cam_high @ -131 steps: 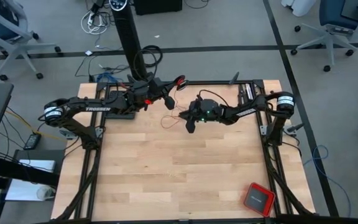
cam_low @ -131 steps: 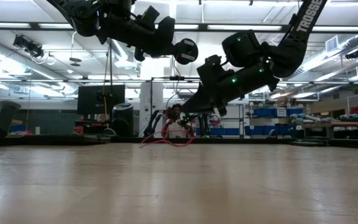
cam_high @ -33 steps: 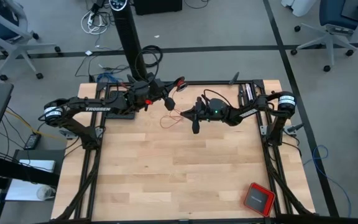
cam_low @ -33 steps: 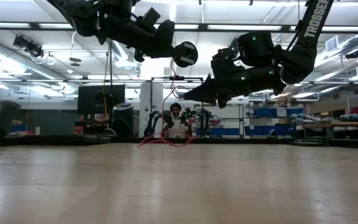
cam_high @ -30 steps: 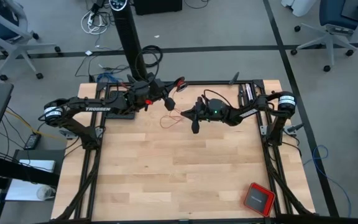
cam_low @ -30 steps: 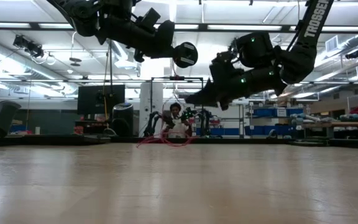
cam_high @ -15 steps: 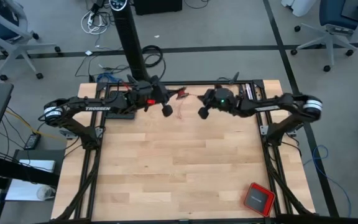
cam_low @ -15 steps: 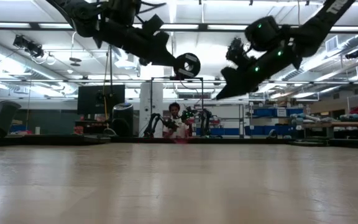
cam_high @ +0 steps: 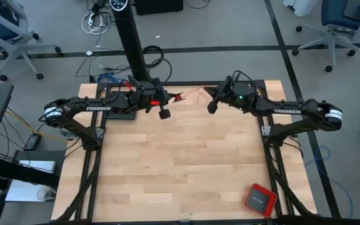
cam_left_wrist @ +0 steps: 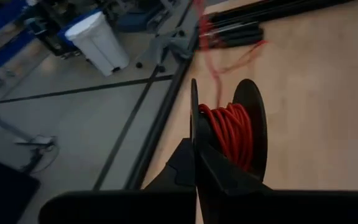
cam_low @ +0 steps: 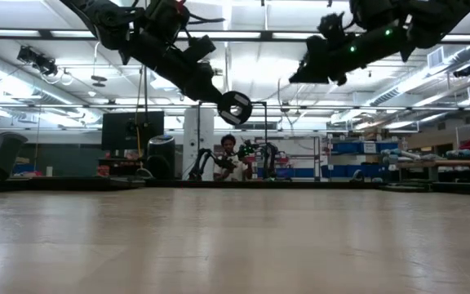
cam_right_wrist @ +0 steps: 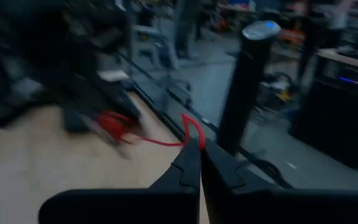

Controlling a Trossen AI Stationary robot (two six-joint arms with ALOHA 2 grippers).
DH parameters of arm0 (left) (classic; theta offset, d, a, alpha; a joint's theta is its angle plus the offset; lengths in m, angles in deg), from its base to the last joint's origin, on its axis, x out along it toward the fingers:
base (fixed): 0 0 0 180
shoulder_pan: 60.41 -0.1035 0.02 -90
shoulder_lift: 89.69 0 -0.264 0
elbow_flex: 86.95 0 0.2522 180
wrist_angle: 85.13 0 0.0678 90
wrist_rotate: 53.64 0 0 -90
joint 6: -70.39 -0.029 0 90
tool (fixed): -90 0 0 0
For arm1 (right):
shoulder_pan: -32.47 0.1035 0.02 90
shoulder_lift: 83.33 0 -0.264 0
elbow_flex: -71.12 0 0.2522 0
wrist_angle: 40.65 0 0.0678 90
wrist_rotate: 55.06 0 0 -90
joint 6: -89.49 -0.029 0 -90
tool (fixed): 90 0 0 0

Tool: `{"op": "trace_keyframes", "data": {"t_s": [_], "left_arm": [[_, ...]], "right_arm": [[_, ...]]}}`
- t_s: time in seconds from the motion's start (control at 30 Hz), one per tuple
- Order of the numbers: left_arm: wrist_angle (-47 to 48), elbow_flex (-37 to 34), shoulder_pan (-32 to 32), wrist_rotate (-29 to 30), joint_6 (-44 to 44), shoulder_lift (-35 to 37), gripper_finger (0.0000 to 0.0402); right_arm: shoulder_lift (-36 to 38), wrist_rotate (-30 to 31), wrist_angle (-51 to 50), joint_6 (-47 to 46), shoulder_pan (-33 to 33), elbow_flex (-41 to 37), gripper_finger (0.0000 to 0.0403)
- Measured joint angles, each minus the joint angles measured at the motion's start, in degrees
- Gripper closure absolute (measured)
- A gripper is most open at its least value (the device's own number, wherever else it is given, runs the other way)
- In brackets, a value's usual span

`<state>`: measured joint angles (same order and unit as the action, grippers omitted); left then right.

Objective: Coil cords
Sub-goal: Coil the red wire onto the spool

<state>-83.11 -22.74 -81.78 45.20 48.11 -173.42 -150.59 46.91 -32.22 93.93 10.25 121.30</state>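
A thin red cord (cam_high: pixel 189 94) runs through the air near the table's far edge, between my two grippers. Part of it is wound on a black spool (cam_high: pixel 165 114), which also shows in the left wrist view (cam_left_wrist: pixel 229 134) and in the low view (cam_low: pixel 235 107). My left gripper (cam_high: pixel 157 104) is shut on the spool, high above the table. My right gripper (cam_high: pixel 212 105) is shut on the cord (cam_right_wrist: pixel 194 132), to the right of the spool and higher up (cam_low: pixel 300 76). My left gripper pinches one black flange of the spool at its rim (cam_left_wrist: pixel 193 152) between its two fingers. The spool is lifted clear of the table, with the red windings (cam_left_wrist: pixel 230 132) showing between the two flanges. My right gripper pinches the cord at a small bend (cam_right_wrist: pixel 196 138) between its fingertips. From there the cord runs, clear of the table, back to the spool (cam_right_wrist: pixel 112 124).
A red square box with a dark top (cam_high: pixel 259 199) lies near the table's near right corner. A black post (cam_high: pixel 130 37) stands beyond the far edge. A person (cam_low: pixel 229 155) shows in the room behind the table.
My right gripper has risen and gone toward the table's far right with the cord. The loose loops that lay on the table have been lifted off and drawn out between the grippers. My left gripper has tipped, and the spool now hangs lower.
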Motion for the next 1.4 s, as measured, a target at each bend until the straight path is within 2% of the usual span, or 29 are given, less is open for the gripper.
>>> {"op": "trace_keyframes", "data": {"t_s": [0.17,0.4,0.53,0.77,1.0,1.2,1.4], "left_arm": [[-1.2,0.0,0.0,3.0,0.0,0.0,0.0401],[-4.4,0.0,0.5,4.9,2.1,-0.9,0.0401],[-7.0,0.0,0.9,8.3,7.7,-1.7,0.0401],[-11.7,0.0,0.9,8.5,19.4,-2.2,0.0401],[-14.4,0.0,0.9,3.6,24.7,-2.2,0.0401],[-18.8,0.0,0.8,-6.2,26.9,-2.2,0.0401],[-19.1,0.0,0.7,-8.1,27.9,-2.2,0.0401]], "right_arm": [[-0.4,-1.7,3.9,-0.8,3.5,0.4,0.0403],[-7.3,-2.7,5.2,2.6,7.8,7.6,0.0403],[-12.0,-4.6,5.8,3.6,9.1,12.4,0.0403],[-20.3,-9.3,5.6,3.7,9.9,18.0,0.0403],[-23.6,-10.0,4.5,3.2,9.8,18.7,0.0403],[-23.5,-8.7,0.7,3.2,9.9,18.7,0.0403],[-23.4,-5.1,-5.4,3.2,10.2,18.8,0.0403]]}}
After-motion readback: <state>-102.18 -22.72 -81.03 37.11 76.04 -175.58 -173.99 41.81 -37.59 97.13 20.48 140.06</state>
